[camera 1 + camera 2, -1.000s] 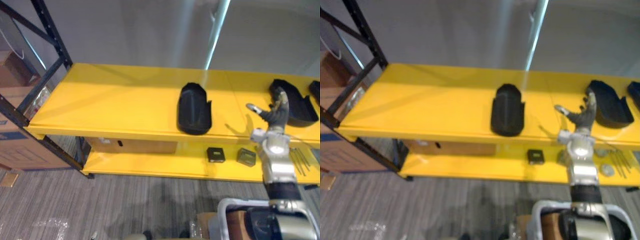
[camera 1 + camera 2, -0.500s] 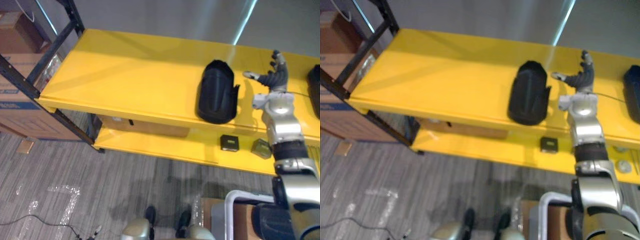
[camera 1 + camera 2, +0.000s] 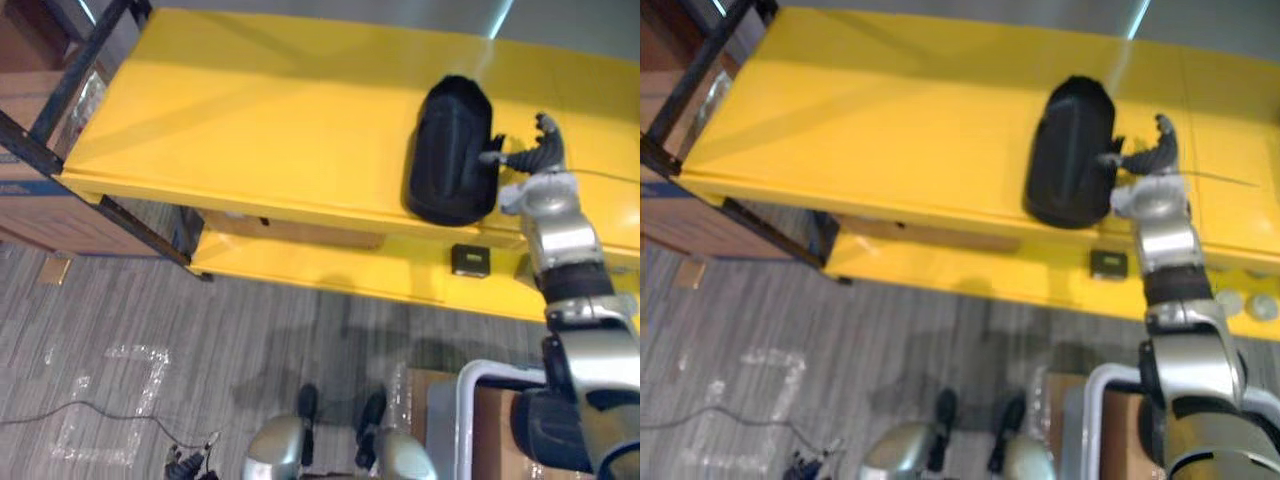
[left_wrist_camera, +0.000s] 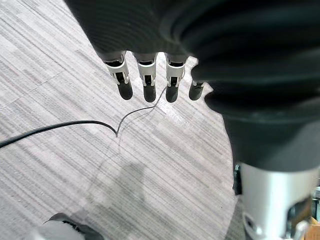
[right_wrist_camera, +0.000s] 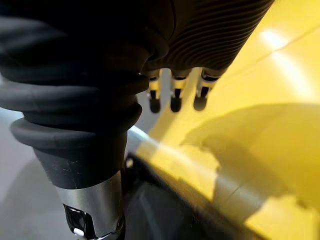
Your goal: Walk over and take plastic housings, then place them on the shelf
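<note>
A black plastic housing [image 3: 452, 150] lies on the top board of the yellow shelf [image 3: 250, 120], right of its middle. My right hand [image 3: 533, 163] is raised just to the right of the housing, open with the fingers spread, and its thumb reaches the housing's right edge. In the right wrist view its fingers [image 5: 173, 98] point straight over the yellow board. My left hand [image 4: 150, 30] hangs over the grey carpet, its fingers [image 4: 146, 85] straight, holding nothing.
The lower yellow board carries a small black box [image 3: 470, 260] and a brown carton [image 3: 300, 235]. Black shelf posts [image 3: 70, 80] and cardboard boxes [image 3: 30, 200] stand at the left. A white-framed cart [image 3: 480, 400] with cardboard is at the lower right.
The camera has tipped down and come closer to the shelf. My right hand has gone from beside the middle housing to the right edge of the leftmost housing.
</note>
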Motion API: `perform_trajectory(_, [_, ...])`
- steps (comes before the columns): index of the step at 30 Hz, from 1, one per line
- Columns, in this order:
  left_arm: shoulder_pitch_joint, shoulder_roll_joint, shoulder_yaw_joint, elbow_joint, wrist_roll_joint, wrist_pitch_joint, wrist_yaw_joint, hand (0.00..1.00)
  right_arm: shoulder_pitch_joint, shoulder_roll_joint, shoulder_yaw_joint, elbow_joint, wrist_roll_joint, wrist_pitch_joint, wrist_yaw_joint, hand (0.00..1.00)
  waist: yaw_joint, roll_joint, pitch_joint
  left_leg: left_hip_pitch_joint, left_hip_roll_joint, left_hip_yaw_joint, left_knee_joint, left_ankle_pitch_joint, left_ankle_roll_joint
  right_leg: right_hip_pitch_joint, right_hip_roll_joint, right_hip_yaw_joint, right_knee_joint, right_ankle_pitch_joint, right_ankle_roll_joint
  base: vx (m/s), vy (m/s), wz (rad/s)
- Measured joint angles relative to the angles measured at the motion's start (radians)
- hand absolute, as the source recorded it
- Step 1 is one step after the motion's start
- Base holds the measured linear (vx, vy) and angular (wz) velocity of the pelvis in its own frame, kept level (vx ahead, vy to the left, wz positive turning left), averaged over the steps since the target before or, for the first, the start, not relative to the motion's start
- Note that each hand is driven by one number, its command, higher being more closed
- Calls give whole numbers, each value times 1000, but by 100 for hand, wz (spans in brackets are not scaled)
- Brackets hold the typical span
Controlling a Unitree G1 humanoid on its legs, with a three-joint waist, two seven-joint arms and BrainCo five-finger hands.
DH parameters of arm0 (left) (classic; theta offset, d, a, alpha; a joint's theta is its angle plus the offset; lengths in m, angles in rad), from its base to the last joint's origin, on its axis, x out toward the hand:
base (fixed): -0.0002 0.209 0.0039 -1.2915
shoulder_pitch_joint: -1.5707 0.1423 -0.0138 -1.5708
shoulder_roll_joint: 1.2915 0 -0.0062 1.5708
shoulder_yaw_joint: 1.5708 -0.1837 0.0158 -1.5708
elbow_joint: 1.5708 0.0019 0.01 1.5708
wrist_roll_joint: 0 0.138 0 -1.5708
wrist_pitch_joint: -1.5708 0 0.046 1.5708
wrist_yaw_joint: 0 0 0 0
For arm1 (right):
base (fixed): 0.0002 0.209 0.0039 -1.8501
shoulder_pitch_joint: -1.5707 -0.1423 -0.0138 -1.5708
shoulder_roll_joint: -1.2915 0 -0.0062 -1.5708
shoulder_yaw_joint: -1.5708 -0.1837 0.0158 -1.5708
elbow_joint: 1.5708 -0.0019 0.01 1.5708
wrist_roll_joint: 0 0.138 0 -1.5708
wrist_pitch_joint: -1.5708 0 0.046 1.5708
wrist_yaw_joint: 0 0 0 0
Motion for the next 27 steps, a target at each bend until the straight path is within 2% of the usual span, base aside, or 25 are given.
perform_trajectory(3, [-13,3,-3,-3,0,0,0,0,-15,-1,15,0,1,15,2,0,0,8,18,-15,5,2,20,0,0,-11,2,2,12,-2,-6,-9,-22,0])
perform_trajectory(4, [-13,3,-9,-10,0,0,0,0,-17,-3,15,0,3,20,5,100,0,11,21,-16,6,2,20,0,0,-14,3,2,15,-3,-8,0,0,0])
perform_trajectory(14, [-49,7,-38,-30,2,-6,9,0,-48,-63,36,-1,-7,23,52,100,1,28,48,-52,17,16,44,-2,2,-65,5,18,62,-14,-22,-20,-8,-4])
perform_trajectory(22, [-60,8,-69,-32,2,-13,9,0,-60,-64,96,35,-39,18,53,100,2,32,50,-61,20,19,50,-2,2,-79,5,21,76,-17,-26,0,0,0])
perform_trajectory(27, [-60,8,-72,-35,3,-13,10,0,-94,-64,101,62,-39,17,35,100,3,46,56,-62,18,19,50,-1,2,-80,4,21,77,-16,-26,0,0,0])
